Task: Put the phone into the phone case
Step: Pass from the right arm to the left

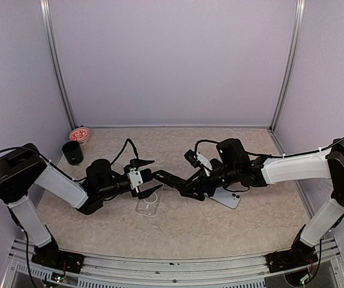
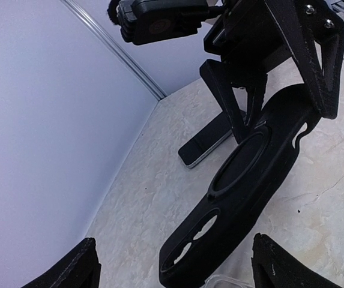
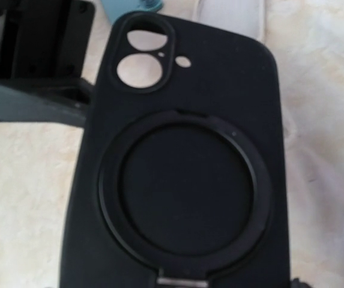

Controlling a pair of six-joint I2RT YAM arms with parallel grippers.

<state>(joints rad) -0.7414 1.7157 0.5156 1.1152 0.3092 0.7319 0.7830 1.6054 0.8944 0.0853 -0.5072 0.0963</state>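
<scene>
Pale lilac walls close in a speckled beige table [image 1: 250,231]. At far left stands a black cup [image 1: 72,153]. The left gripper [image 1: 153,174] hangs with its 2 fingers spread, holding nothing, a clear case [image 1: 148,206] lying flat just below. The right gripper [image 1: 193,183] pinches 1 end of the black phone case [image 1: 170,179], raised off the surface. The phone [image 1: 227,197] lies flat further right, uncased. The risk is that the left fingers, closing on the free end, twist the case loose or knock the clear one.
</scene>
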